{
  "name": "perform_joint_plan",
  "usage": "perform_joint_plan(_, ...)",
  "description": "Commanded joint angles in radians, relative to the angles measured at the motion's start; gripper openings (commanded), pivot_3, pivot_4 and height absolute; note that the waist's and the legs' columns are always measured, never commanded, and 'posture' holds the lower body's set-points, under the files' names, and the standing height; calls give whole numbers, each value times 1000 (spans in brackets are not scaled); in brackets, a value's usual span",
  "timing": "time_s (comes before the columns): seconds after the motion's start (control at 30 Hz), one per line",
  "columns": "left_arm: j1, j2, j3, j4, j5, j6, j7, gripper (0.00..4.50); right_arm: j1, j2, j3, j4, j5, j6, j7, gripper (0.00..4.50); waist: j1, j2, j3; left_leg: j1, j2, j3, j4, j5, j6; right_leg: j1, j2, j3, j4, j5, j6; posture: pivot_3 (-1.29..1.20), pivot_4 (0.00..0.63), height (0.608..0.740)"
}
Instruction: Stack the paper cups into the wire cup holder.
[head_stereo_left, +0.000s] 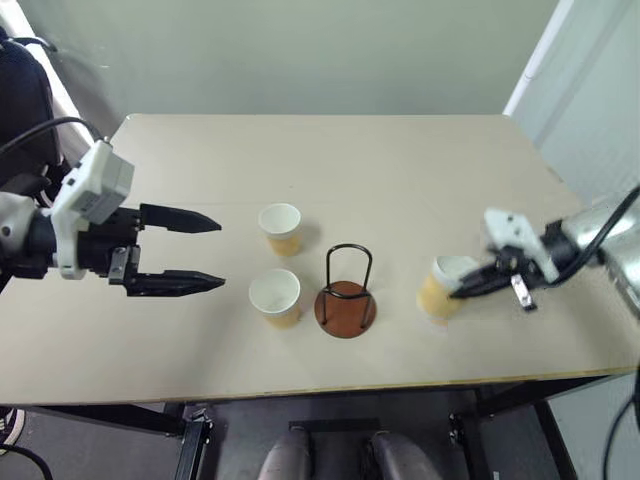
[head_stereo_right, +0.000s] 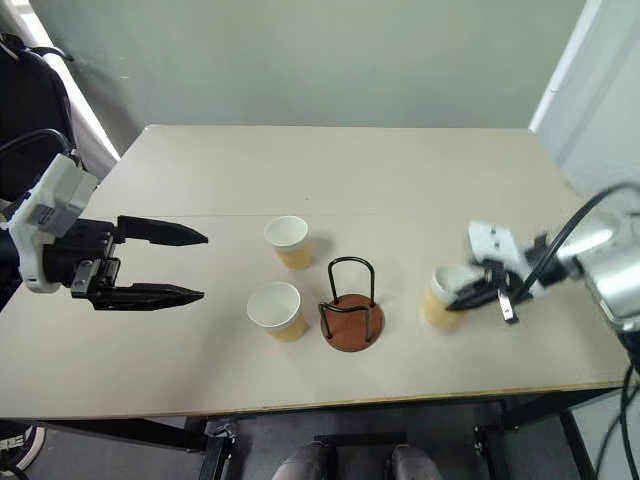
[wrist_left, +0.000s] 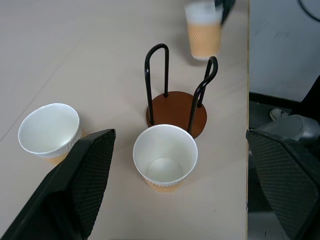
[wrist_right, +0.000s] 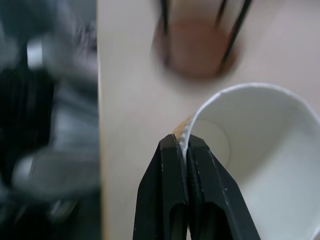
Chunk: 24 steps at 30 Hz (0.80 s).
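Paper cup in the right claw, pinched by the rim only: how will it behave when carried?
Probably light: the right claw holds the paper cup by its rim alone. The thin wall looks soft, so the rim may crease or deform. Held on one side, it seems to hang tilted and could swing or slip.

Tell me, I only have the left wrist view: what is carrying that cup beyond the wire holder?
Observer: The right gripper, shut on the cup's rim, one finger inside, one outside.
Operator: Is the holder empty?
Observer: Yes, the wire cup holder holds nothing.
Operator: Where is my arm's gripper?
Observer: The left gripper is open, to the robot's left of the two standing cups.
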Motion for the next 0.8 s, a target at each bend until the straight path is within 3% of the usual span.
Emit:
perform_joint_plan(0.03, 0, 15, 45, -7, -2, -3, 7, 4500, -143, 28, -71, 11, 76, 56, -10, 20, 1, 0, 0, 0, 0, -1, 0, 0, 0, 0, 0, 0, 0, 0, -1, 0, 150, 740)
perform_joint_plan(0.27, 4, 6, 43, -15, -4, -4, 19, 4500, -271, 150, -11, -48, 108, 78, -36, 20, 7, -1, 0, -3, 1, -1, -1, -1, 1, -4, 0, -1, 0, -2, -4, 0, 150, 740)
perform_joint_plan(0.8, 103, 8, 142, -82, -29, 37, 51, 4500, -174, 247, 164, -124, -22, -36, -93, 20, 7, -1, -1, -4, 1, -1, 0, 0, 0, -6, 0, -2, 3, -1, -5, 0, 150, 740)
